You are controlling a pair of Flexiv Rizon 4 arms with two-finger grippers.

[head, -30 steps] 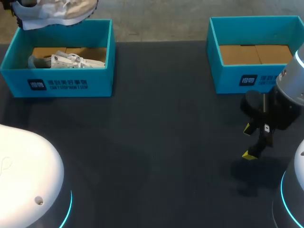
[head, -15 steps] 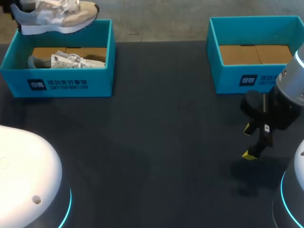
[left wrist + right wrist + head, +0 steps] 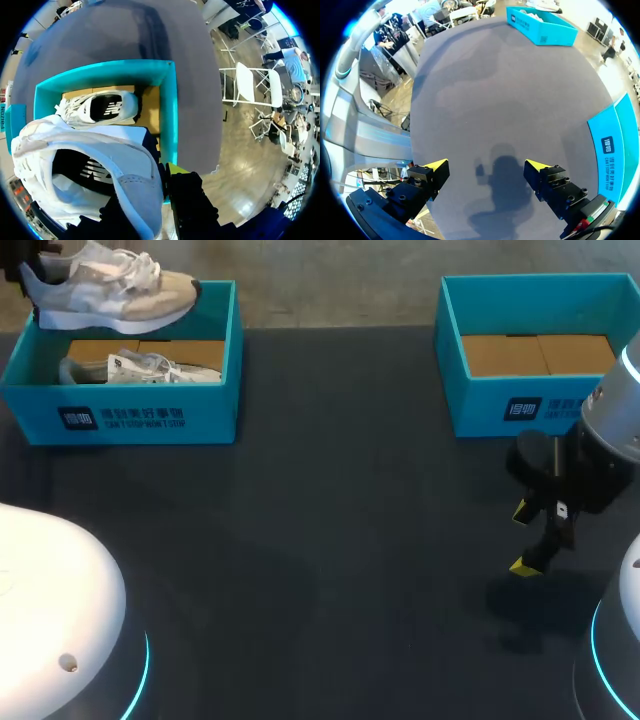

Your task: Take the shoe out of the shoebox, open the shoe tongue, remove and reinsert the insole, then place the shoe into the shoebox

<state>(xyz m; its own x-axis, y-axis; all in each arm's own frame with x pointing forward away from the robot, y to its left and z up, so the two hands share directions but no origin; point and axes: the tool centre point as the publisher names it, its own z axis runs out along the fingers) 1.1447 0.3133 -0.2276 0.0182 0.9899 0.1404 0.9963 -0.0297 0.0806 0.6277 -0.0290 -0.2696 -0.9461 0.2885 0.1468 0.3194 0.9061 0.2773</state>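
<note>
Shoe (image 3: 105, 290) hangs above the far-left shoebox (image 3: 150, 418), its heel clenched in the left gripper (image 3: 167, 172). Held only by that thin edge, it could slip, or swing and snag the box wall or the second shoe (image 3: 140, 368) inside. Right gripper (image 3: 522, 538) idles released, near right.

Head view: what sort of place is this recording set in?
Probably a robot test bench for shoe handling: a dark table, two teal shoeboxes, a sneaker held above the left one.
</note>
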